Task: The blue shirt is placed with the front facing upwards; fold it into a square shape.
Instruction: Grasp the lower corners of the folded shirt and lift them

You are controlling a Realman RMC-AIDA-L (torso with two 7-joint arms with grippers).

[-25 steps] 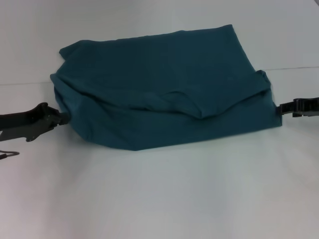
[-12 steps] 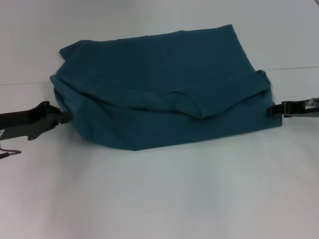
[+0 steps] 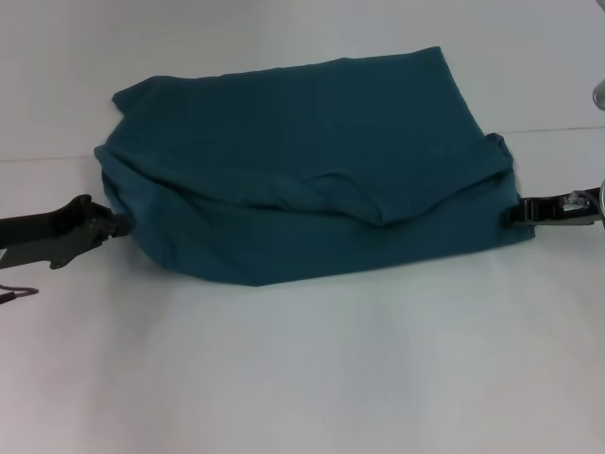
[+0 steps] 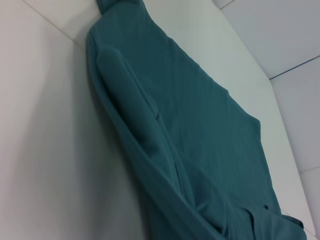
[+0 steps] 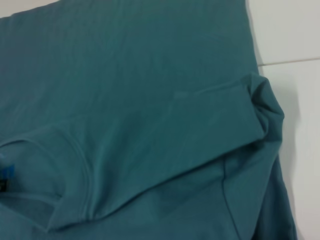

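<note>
The blue shirt (image 3: 302, 170) lies folded in a rough rectangle on the white table (image 3: 302, 378), back layer folded over the front. Its ribbed collar (image 3: 345, 194) shows under the folded edge. The pink lettering is hidden. My left gripper (image 3: 118, 225) is held above the table at the shirt's left edge. My right gripper (image 3: 509, 212) reaches in at the shirt's right edge and overlaps the hem. The left wrist view shows the shirt (image 4: 200, 130) along its folded side. The right wrist view shows the shirt (image 5: 140, 90), its collar (image 5: 75, 165) and a folded sleeve (image 5: 260, 107).
A thin dark cable (image 3: 14, 293) hangs beside my left arm. A table seam (image 3: 558, 129) runs behind the shirt. A small metal part (image 3: 599, 93) shows at the right edge. Bare table spreads in front of the shirt.
My right gripper has moved left, from just off the shirt's right edge onto its hem. My left gripper has stayed nearly still at the left edge. The shirt has not shifted.
</note>
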